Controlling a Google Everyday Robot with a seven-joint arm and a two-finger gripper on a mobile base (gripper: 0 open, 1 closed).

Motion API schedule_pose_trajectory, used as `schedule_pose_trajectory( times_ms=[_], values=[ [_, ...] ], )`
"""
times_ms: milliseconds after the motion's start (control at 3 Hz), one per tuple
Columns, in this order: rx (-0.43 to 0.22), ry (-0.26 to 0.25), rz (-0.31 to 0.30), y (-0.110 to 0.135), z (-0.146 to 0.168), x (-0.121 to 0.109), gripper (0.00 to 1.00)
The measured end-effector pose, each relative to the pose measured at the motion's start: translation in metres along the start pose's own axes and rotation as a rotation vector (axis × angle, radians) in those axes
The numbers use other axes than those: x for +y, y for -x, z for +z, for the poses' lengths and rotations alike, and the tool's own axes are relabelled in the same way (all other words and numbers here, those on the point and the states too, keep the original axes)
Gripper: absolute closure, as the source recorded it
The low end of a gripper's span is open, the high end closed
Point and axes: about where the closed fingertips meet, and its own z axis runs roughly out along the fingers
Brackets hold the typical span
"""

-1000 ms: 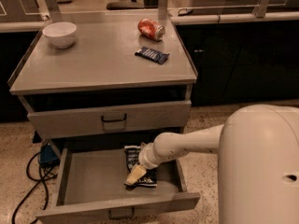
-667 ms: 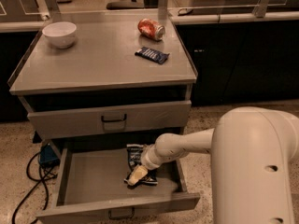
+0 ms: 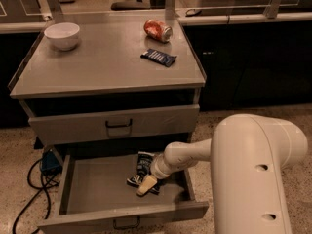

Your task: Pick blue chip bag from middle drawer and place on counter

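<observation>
White bowl (image 3: 62, 34) at ten o'clock on the counter (image 3: 107, 65). Below, the middle drawer (image 3: 97, 195) is open, with the blue chip bag (image 3: 145, 162) lying toward its three o'clock side. The gripper (image 3: 146, 185) is down on the bag, grip cannot tell. Up top, a dark-blue bar wrapper (image 3: 158, 57), and a red can (image 3: 157, 29) tipped over at one o'clock.

A white bowl (image 3: 62, 34) sits far left on the flat grey metal counter (image 3: 97, 67); below, in the open middle drawer (image 3: 92, 191), the gripper (image 3: 146, 185) is over the blue chip bag (image 3: 144, 162).
</observation>
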Motion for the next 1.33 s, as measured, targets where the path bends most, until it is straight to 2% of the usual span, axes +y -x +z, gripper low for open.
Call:
schedule_pose_trajectory(
  times_ms=[333, 1333],
  values=[
    [0.0, 0.0, 0.0, 0.0, 0.0, 0.0, 0.19],
    [0.0, 0.0, 0.0, 0.0, 0.0001, 0.0002, 0.89]
  ],
)
